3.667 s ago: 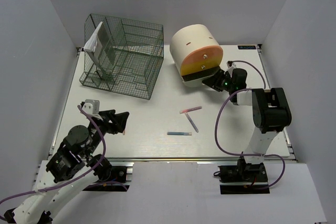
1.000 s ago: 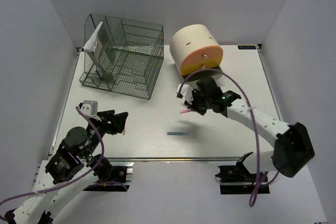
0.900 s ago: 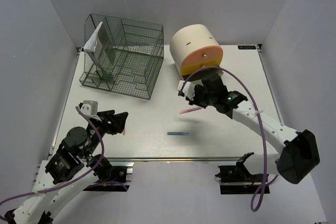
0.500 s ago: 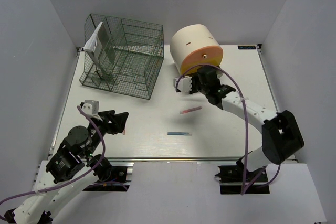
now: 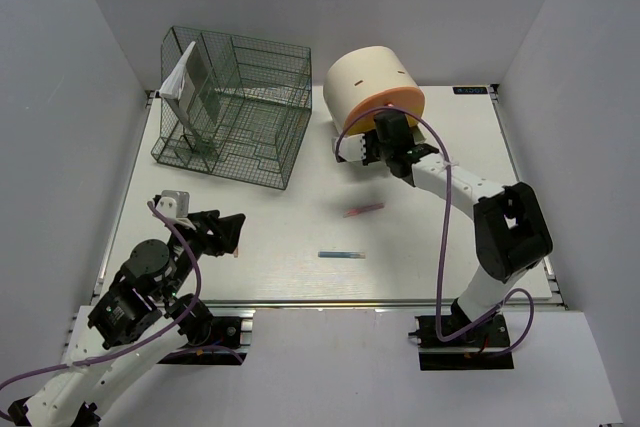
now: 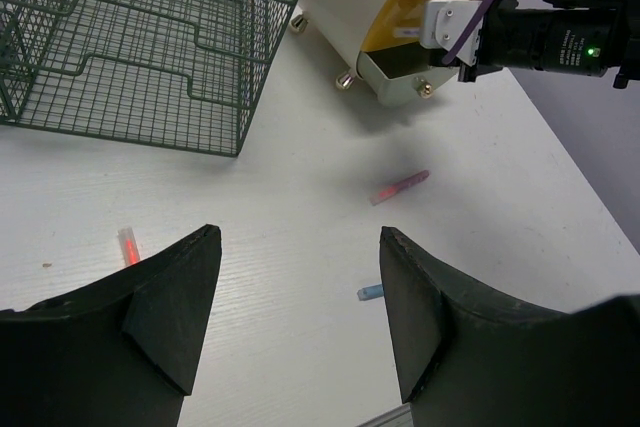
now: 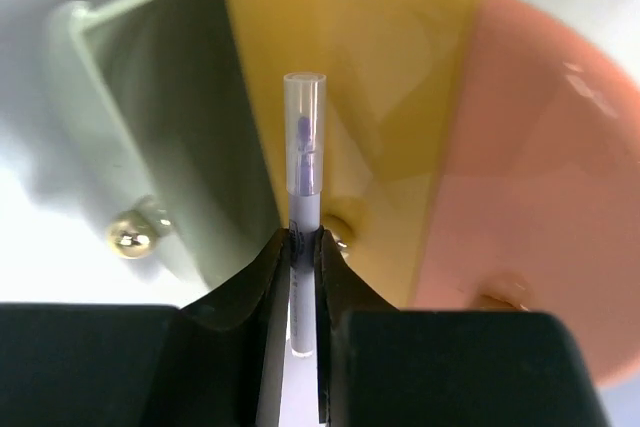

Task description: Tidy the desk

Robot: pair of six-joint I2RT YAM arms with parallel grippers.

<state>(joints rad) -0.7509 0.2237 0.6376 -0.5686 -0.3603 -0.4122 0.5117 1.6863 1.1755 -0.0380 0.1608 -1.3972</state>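
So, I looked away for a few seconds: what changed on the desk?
The right hand swung out, took hold of the purple pen and carried it to the drawer unit. The pink pen, blue pen and open left hand stayed put.

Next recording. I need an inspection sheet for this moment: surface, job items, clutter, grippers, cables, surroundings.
Surface: white desk, with a silver rail along the near edge.
Job's things: pink pen, blue pen and short red pen lie loose on the desk; clear purple pen is held in the right gripper.
Clutter: green wire rack holds a white sheet; cream drawer unit, lower drawer apparently pulled out.
Grippers: left gripper is open and empty above the desk; right gripper is shut on the clear purple pen at the drawer unit's front.
Cables: purple cables loop off both arms, none seen across the pens.
Surroundings: plain grey walls.
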